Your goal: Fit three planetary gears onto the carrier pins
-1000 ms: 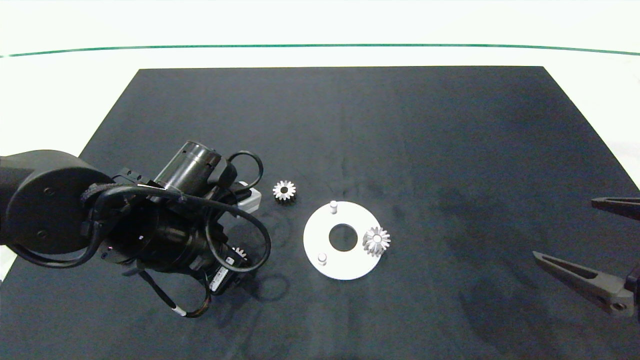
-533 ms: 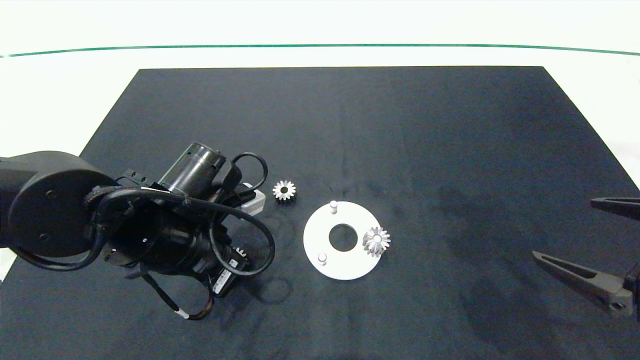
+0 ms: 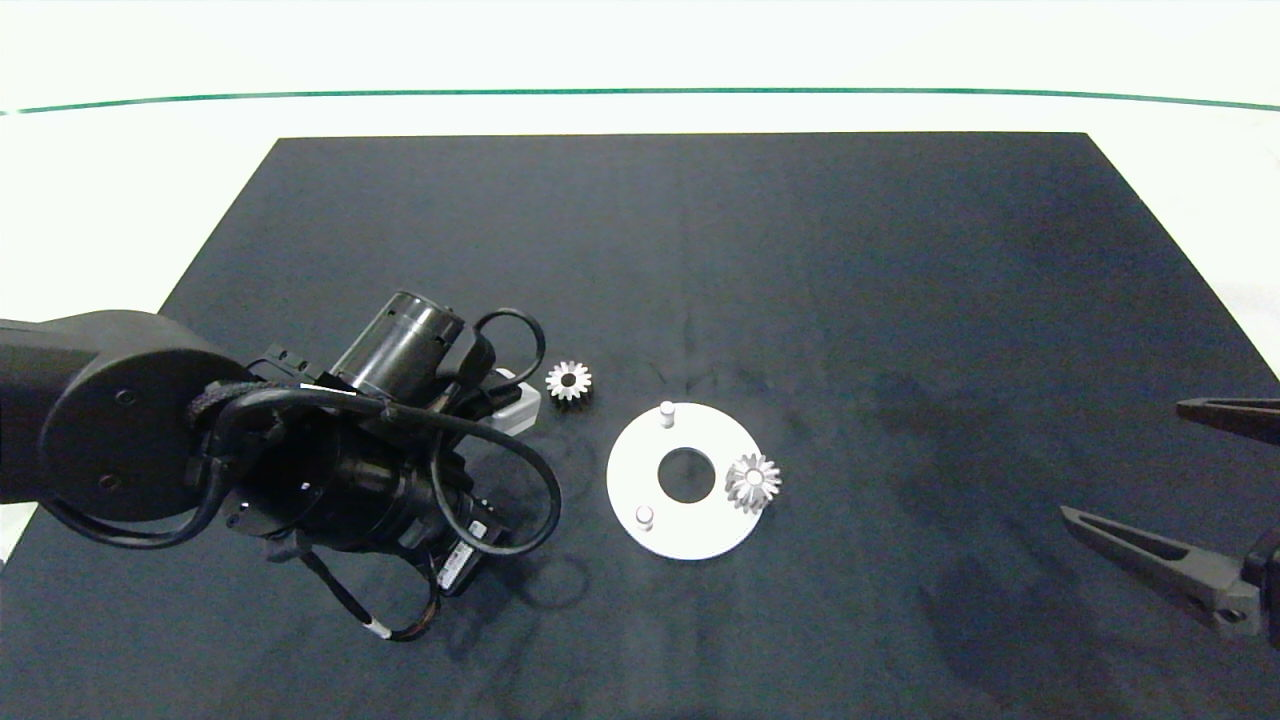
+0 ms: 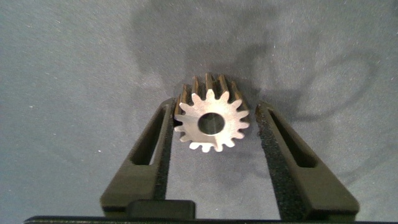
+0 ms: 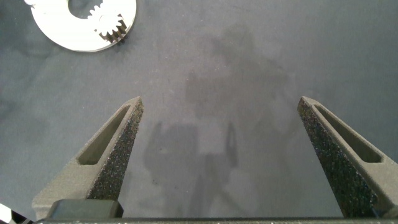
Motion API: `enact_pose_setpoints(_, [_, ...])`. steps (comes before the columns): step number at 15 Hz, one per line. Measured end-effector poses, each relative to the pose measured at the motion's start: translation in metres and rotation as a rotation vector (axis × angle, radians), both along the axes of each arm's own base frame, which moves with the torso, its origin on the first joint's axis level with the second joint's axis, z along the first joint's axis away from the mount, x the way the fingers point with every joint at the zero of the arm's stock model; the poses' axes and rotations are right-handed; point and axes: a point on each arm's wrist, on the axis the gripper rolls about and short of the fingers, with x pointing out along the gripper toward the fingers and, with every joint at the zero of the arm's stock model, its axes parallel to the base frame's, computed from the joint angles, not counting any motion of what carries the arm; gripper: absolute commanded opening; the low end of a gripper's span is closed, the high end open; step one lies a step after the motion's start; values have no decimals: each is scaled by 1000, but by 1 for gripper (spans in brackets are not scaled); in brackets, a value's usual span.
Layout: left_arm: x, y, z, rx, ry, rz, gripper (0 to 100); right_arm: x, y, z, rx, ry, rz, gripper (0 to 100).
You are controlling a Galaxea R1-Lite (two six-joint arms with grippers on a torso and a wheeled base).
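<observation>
Lying between my left gripper (image 4: 214, 127) fingers, one planetary gear (image 4: 212, 121) touches one pad only, jaws closing, arm angled low over the counter (image 3: 700, 250). Right gripper (image 5: 221, 155), parked aside, gapes wide.

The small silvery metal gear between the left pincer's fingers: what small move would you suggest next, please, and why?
Probably close the left pincer on the small silvery metal gear: it lies on the dark mat between the fingers, one touching and the other still apart, so it is not yet held.

Head view overhead; wrist views close, sharing the mat (image 3: 800, 300).
</observation>
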Motion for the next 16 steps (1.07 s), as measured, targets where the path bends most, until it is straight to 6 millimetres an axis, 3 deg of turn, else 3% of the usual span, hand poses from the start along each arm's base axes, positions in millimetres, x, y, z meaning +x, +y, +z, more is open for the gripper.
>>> enact_pose_setpoints(10, [-1,-1,0,-12,-29,-3,26,1,1,-2,-6,7,3,100])
enact_pose_setpoints(13, [-11,-6,11,-34,-46,-20,20,1,1,-2,-6,6,3,100])
enact_pose_setpoints(16, [-33,-14,30,-30,-9,-70,19,-1,0,-1,-3,0,2,100])
